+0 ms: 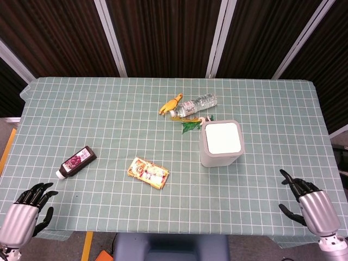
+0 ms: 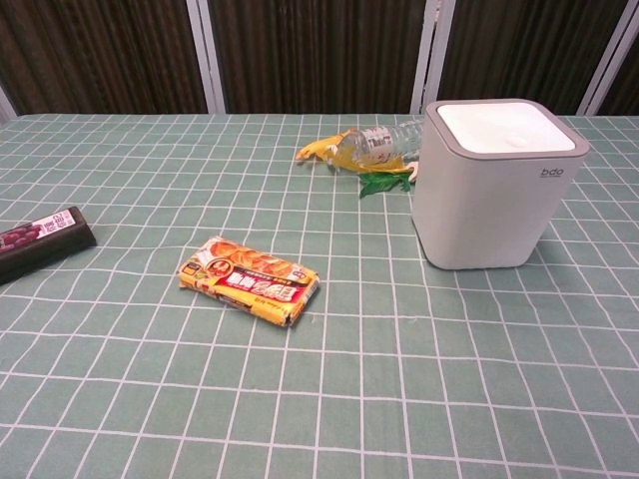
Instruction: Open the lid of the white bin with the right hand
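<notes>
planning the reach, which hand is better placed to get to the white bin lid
Right, probably. The right hand sits half closed at the table's near edge on the same side as the white bin; the left hand is at the opposite corner, across the snack packet.

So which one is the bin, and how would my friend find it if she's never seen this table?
Look at the green checked table and go right of the middle. The bin is the white box standing upright there, with a water bottle and a green leaf lying just behind it. It's the only tall thing, with a grey rim around its flat white lid.
</notes>
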Controlling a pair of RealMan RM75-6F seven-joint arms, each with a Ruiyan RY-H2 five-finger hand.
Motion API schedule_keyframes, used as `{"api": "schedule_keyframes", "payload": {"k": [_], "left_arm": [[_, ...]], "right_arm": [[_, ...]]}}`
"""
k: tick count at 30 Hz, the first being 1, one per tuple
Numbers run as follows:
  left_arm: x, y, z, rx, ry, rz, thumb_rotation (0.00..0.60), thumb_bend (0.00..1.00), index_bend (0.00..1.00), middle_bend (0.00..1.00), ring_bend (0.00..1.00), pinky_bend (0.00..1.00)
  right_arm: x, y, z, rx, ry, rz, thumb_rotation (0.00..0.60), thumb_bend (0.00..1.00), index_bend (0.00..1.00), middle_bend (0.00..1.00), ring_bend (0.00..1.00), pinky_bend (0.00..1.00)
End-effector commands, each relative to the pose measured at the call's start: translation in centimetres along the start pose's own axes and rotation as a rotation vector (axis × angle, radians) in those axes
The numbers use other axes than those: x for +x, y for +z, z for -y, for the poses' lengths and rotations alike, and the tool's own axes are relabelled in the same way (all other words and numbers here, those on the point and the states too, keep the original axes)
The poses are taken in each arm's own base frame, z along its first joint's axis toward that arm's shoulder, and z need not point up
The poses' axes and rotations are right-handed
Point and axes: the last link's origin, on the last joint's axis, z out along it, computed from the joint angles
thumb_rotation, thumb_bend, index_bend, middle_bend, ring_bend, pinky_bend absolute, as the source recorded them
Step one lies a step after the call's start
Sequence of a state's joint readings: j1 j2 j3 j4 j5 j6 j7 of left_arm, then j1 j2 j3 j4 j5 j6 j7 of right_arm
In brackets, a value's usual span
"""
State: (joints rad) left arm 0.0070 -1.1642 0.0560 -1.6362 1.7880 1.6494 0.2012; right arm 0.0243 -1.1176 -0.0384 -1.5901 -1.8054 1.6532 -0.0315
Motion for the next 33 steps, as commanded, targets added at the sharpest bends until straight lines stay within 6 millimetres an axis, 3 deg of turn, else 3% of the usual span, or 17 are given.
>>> {"api": "schedule_keyframes", "payload": {"k": [1,7,13,16,22,33], "left_arm": [[0.0,0.0,0.0,0.001,-0.001,0.003,0.6,0.5,0.32,0.21,0.18,0.33],[0.2,0.0,0.1,0.001,-0.004,-0.008,0.6,0.5,0.32,0.21,0.18,0.33],[0.3,-0.1,0.1,-0.001,-0.006,-0.009,0.6,0.5,0.32,0.21,0.18,0.33],[0.2,0.0,0.1,0.0,-0.006,-0.006,0.6,0.5,0.32,0.21,0.18,0.33],[0.0,0.0,0.0,-0.01,-0.002,0.003,0.6,0.5,0.32,0.21,0.18,0.33],[0.1,0.0,0.0,-0.009,-0.011,0.004,0.6,0.5,0.32,0.21,0.18,0.33]], "right_arm": [[0.6,2.0,1.8,0.002,-0.074,-0.015,0.6,0.69,0.02,0.72,0.67,0.85],[0.8,6.5,4.6,-0.057,-0.169,0.089,0.6,0.84,0.03,0.77,0.69,0.87],[-0.1,10.7,6.9,-0.083,-0.15,0.162,0.6,0.88,0.09,0.81,0.71,0.89],[-0.8,11.8,8.0,-0.063,-0.123,0.21,0.6,0.89,0.1,0.81,0.72,0.89],[-1.9,13.2,8.7,-0.012,-0.115,0.238,0.6,0.9,0.11,0.82,0.72,0.89],[-2.9,13.3,8.1,-0.034,-0.126,0.275,0.6,0.9,0.12,0.82,0.72,0.89]]}}
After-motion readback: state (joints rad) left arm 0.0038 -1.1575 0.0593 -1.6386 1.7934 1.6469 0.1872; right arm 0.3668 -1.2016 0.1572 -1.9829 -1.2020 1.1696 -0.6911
